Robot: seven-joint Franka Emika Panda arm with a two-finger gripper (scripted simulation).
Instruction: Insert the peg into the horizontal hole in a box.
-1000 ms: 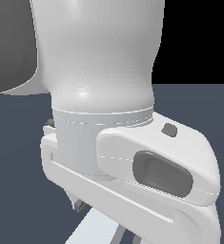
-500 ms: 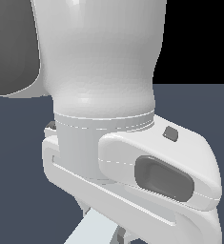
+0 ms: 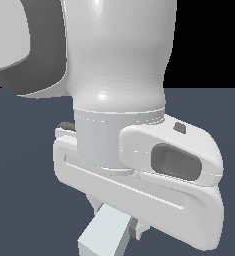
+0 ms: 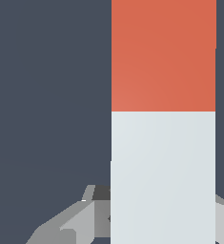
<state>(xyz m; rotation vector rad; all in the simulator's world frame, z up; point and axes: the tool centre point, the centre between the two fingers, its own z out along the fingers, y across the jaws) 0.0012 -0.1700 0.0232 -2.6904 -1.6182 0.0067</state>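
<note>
Watching the gripper (image 4: 163, 217) pinching the peg (image 4: 163, 157), I am seeing its long axis running straight out, orange end leading, box unseen.

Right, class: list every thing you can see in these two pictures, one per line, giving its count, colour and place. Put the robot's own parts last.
peg: one, pale grey-white with an orange-red end, fills much of the wrist view between the fingers; in the exterior view only its pale end shows under the hand.
floor: one, dark blue-grey, plain surface behind everything.
box and hole: none in view.
arm: one, white with grey sections, fills the upper exterior view.
gripper: one, white hand with grey fingers, either side of the peg's pale part; contact is not clear.
</note>
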